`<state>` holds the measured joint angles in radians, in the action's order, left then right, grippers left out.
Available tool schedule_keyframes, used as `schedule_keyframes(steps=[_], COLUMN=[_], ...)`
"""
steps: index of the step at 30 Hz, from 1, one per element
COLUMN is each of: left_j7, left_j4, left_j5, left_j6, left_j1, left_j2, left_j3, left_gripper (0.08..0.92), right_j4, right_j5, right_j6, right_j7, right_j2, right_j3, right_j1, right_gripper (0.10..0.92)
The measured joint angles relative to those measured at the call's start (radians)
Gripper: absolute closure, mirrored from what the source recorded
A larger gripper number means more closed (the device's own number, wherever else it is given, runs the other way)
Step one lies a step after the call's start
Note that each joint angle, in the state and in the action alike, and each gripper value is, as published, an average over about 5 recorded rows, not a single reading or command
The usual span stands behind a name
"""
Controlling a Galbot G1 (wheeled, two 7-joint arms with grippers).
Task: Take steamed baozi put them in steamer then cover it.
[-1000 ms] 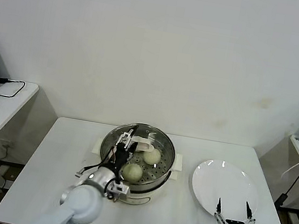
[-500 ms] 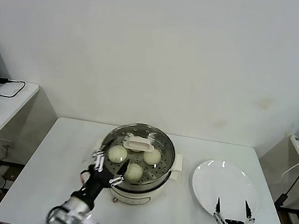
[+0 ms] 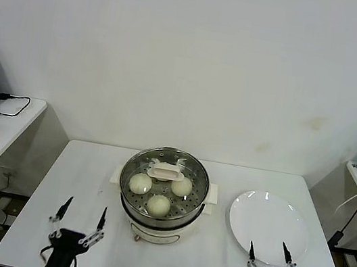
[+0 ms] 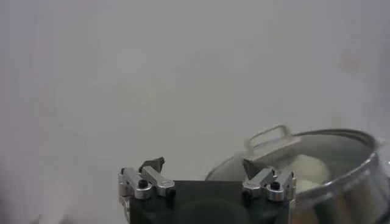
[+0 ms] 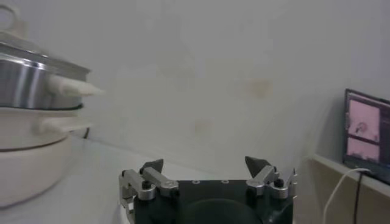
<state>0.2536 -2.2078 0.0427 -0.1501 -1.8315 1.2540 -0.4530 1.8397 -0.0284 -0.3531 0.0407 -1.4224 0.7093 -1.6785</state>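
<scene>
Cover [image 3: 165, 171] sits on the steamer [image 3: 162, 199] at table centre; three steamed baozi [image 3: 158, 204] show through the glass. The white plate [image 3: 268, 225] beside it is bare. Left gripper [image 3: 82, 217] and right gripper [image 3: 267, 252] hang at the near table edge, both spread wide, holding nothing. You judge the task done. Check that the lid rim seats evenly all round. Keep both arms well clear of the pot.

Left claw [image 4: 203, 165] open, empty; cover [image 4: 304, 152] on steamer [image 4: 359, 182]; baozi [image 4: 308, 167] under glass.
</scene>
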Motion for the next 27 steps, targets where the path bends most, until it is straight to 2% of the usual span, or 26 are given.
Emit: schedule_keyframes(steps=[12,27], left_j7=[-0.008,-0.047], left_j4=[0.066,0.116], left_j5=[-0.158,-0.249], left_j6=[-0.110,-0.132], left_j1=[-0.112,-0.152], left_j2=[0.028,0.023], left_j3=[-0.051,-0.047], left_gripper=[0.177,0.177], right_j4=[0.049,0.145], right_j5=[0.083,0.142], right_j6=[0.050,0.169], right_j7=[0.019,0.054], right_j2=[0.043,0.051], right_j3=[-0.077,-0.137], right_j1=[-0.085,-0.180], right_gripper=[0.203,0.203])
